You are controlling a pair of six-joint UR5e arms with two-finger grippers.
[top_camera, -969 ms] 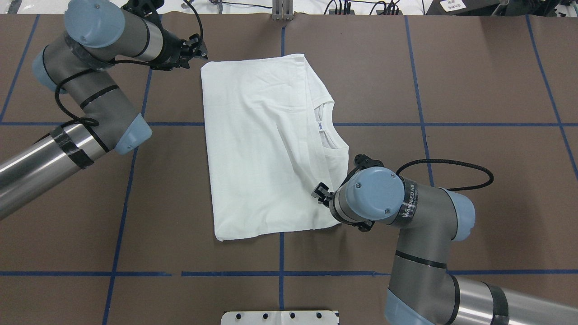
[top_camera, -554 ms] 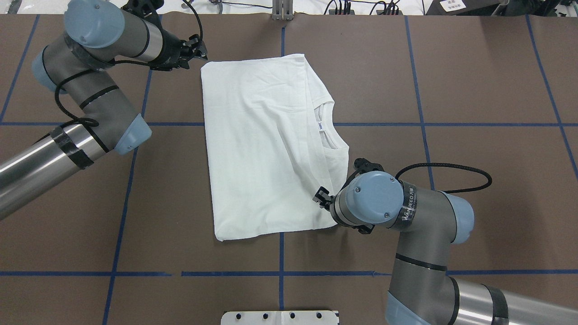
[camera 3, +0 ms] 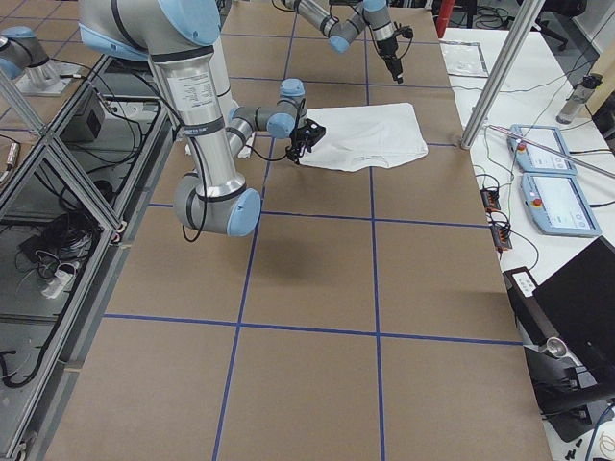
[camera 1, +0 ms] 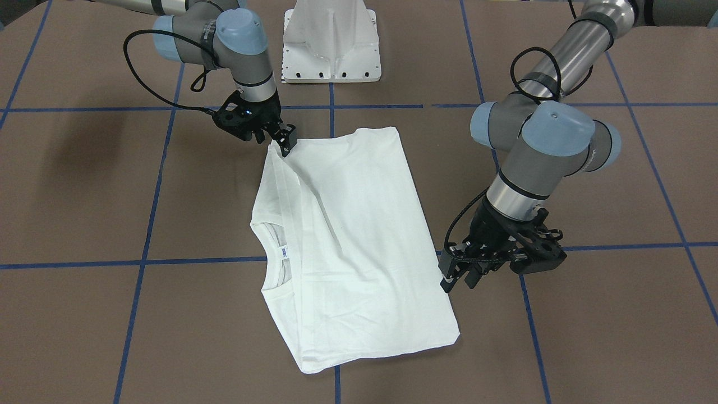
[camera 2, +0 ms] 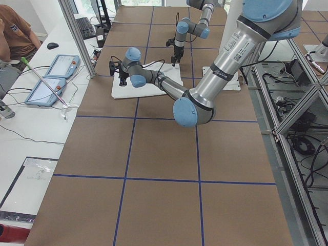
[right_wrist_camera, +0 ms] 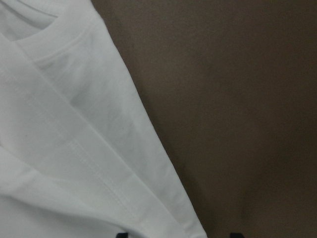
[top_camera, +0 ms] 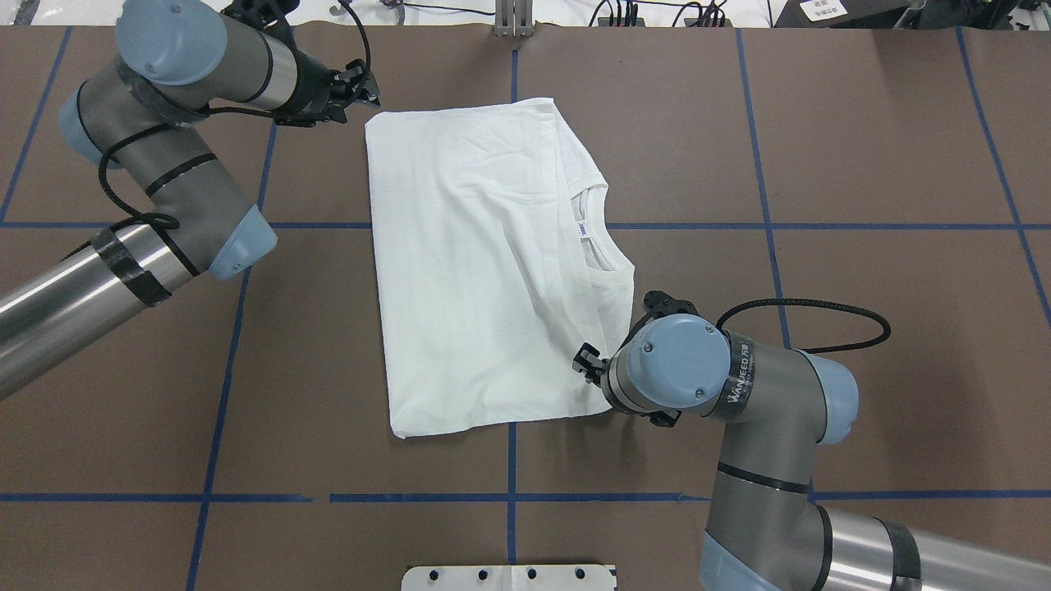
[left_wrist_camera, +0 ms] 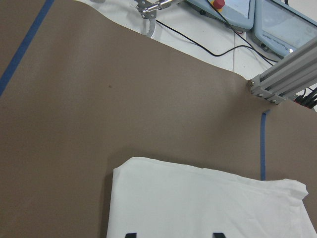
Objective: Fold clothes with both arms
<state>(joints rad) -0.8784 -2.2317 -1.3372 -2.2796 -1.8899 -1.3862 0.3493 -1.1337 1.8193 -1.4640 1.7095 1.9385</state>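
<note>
Left of the T-shirt (top_camera: 476,271), just off its far corner, the left gripper (top_camera: 371,89) hangs with its jaws part open and holding nothing; its wrist camera looks down on that corner. The shirt lies flat on the table (top_camera: 862,148), folded to a rough oblong of soft white cotton. Its left edge is straight and its right edge steps out at the ribbed collar. The small white-blue neck label (top_camera: 581,228) sits in the collar, its print too small to read. At the shirt's near right corner the right gripper (top_camera: 585,363) straddles the stitched hem with its jaws apart, clamping nothing. A band on the right arm (top_camera: 743,379) reads something like "WANFEED". Right of the shirt, bare brown table runs wide, crossed by blue tape lines (top_camera: 821,226).
</note>
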